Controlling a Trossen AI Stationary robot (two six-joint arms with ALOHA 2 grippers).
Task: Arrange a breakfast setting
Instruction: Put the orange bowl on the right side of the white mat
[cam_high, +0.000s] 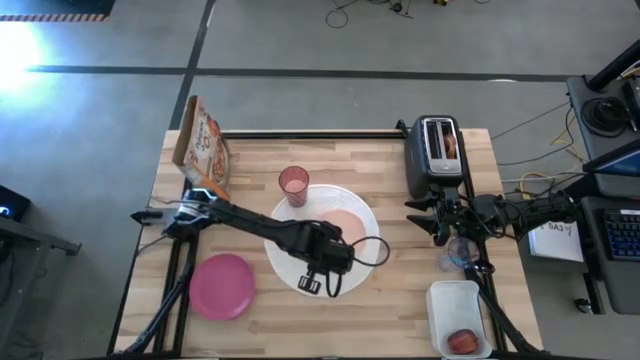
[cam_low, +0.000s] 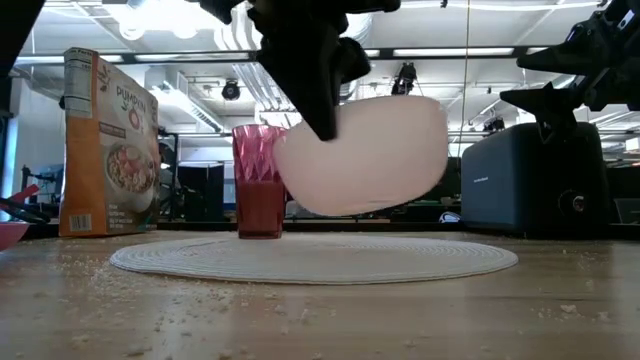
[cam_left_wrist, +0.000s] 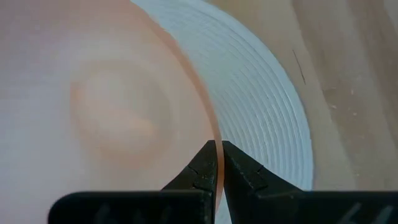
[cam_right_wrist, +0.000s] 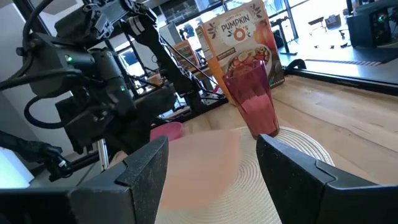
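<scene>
A large white placemat (cam_high: 300, 270) lies at the table's middle. Just above it hangs a peach bowl (cam_low: 365, 155), with my left gripper (cam_left_wrist: 219, 149) shut on it. A pink tumbler (cam_high: 293, 185) stands on the placemat's far edge. A magenta bowl (cam_high: 222, 286) rests near the front left. My right gripper (cam_right_wrist: 211, 155) waits open and level at the table's right, beside a clear cup (cam_high: 460, 252). A small red fruit (cam_high: 462, 341) lies in the white tub (cam_high: 452, 300). My left gripper pinches the peach bowl's rim (cam_left_wrist: 214, 134) between its two fingers (cam_left_wrist: 199, 174). The fingers come steeply from above, at the bowl's near side. The bowl (cam_high: 345, 225) is lifted clear of the placemat (cam_low: 310, 258) and hangs tilted beside and below the fingers.
A cereal box (cam_high: 203, 145) stands at the far left corner. The black-and-silver toaster (cam_high: 437, 150) stands at the far right with something brown in a slot. Bare wood lies along the near edge between the magenta bowl and the tub.
</scene>
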